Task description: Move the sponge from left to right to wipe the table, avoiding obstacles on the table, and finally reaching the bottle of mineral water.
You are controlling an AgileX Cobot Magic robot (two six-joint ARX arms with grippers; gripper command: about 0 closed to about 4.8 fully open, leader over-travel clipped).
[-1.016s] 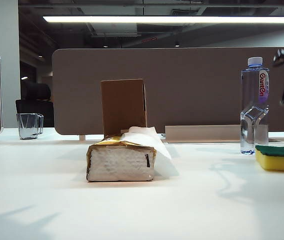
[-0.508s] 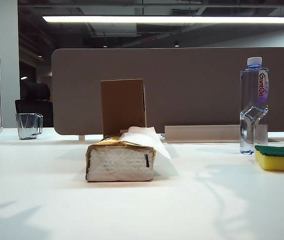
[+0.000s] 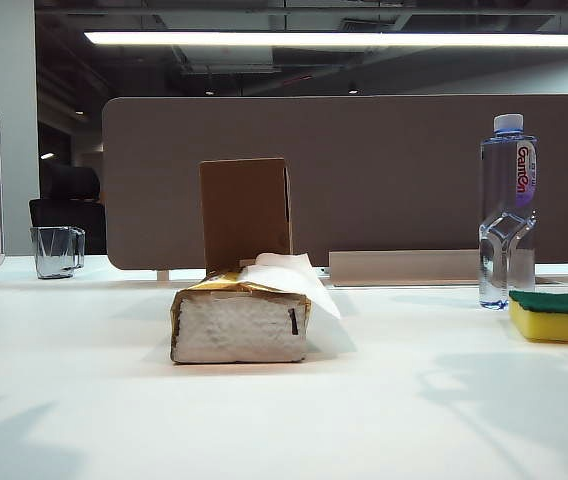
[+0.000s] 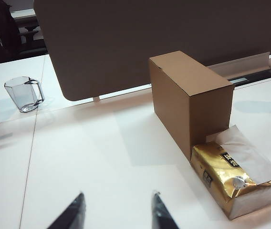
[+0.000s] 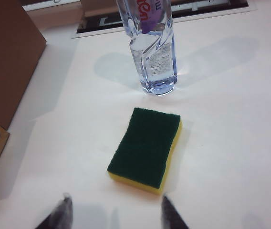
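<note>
At lower right of the exterior view the sponge [image 3: 557, 316] lies flat on the table [image 3: 364, 400], green side up, just in front of the bottle of mineral water [image 3: 508, 210] — near it, contact unclear. Neither arm appears in that view. Right gripper [image 5: 114, 212] hovers short of the sponge with fingers spread, holding nothing. Left gripper [image 4: 116, 212] — fingers apart, empty — hangs over bare table. Tissue pack [image 3: 241, 322] sits at centre, touching the cardboard box [image 3: 246, 213] behind it.

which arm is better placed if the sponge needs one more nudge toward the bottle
Right. Its open gripper hangs short of the sponge, which lies near the bottle. The left gripper, also empty, faces the cardboard box.
</note>
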